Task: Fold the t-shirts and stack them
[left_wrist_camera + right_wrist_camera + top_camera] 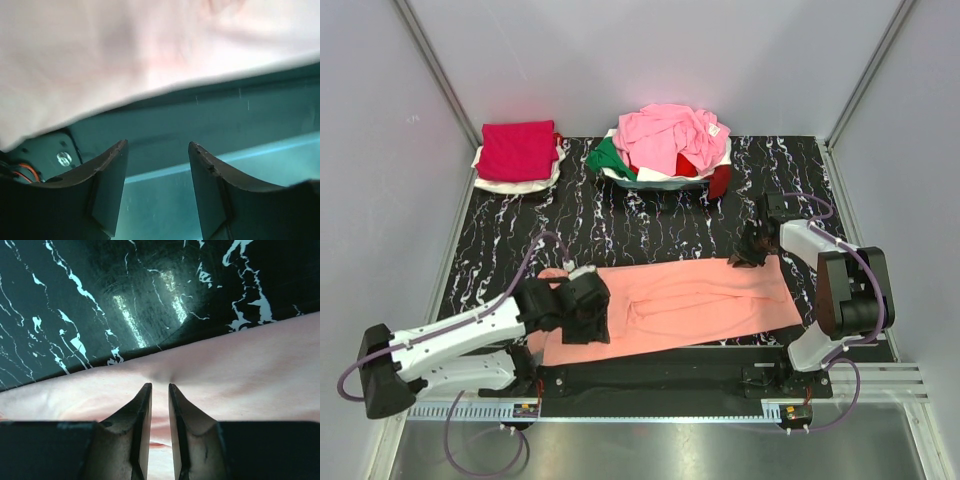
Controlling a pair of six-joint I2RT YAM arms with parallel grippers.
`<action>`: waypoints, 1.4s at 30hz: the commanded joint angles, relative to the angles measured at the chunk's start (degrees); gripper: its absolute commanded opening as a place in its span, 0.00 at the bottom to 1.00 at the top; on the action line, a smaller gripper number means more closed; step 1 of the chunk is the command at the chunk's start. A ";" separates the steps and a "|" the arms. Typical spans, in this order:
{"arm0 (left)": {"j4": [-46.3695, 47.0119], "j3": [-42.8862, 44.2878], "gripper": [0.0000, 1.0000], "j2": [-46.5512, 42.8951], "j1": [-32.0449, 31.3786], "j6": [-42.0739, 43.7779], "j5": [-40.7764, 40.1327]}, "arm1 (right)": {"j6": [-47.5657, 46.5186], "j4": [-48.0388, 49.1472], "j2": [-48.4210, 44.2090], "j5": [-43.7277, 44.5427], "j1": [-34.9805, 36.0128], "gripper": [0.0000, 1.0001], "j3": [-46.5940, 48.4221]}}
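Left gripper [157, 150] sits with jaws apart and empty at the near-left end of the salmon-orange t-shirt [700, 300], right gripper [159, 386] just over its far-right edge

The salmon-orange t-shirt [690, 305] lay flat as a long folded band across the near part of the mat [620, 220], softly creased near its middle and puckered at its far right edge. At back left a folded crimson-magenta t-shirt [517, 150] sat on a white t-shirt [516, 184]. At back centre was a loose heap: a light pink t-shirt [670, 135] on top, with a green t-shirt [608, 160] and a red t-shirt [695, 165] beneath.
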 commanded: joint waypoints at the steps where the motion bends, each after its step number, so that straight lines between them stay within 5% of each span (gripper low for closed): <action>1: 0.91 3.56 0.57 3.94 9.49 6.58 -6.44 | -0.28 1.84 -0.33 -3.93 0.66 0.26 0.90; 5: 10.14 1.46 0.57 8.51 24.26 16.18 -3.37 | -3.62 -0.88 0.63 -3.85 1.80 0.26 3.45; 9: 18.57 2.33 0.55 22.09 34.71 23.56 -2.49 | -5.91 -2.56 4.58 -3.41 1.80 0.26 4.33; 18: 23.08 14.09 0.47 43.58 43.44 29.64 1.38 | -4.33 -1.85 6.97 -7.36 3.21 0.27 -1.02; 21: 20.72 23.92 0.46 52.00 45.11 31.83 0.15 | -2.31 -2.82 3.82 -9.20 5.74 0.28 -4.44; 27: 8.07 62.13 0.45 73.97 45.99 36.49 -0.20 | 10.85 -4.14 -8.47 -12.19 18.57 0.29 -11.22; 31: -0.11 94.80 0.45 87.08 45.99 38.52 5.92 | 23.25 0.60 -12.38 -18.07 40.76 0.34 -3.09; 35: 5.30 95.25 0.50 83.09 45.99 40.80 10.43 | 19.52 -5.06 -9.39 -21.78 48.81 0.46 12.30; 42: 3.74 80.68 0.57 64.89 46.34 44.15 8.50 | 5.79 -25.13 -7.02 -3.96 41.56 0.57 26.31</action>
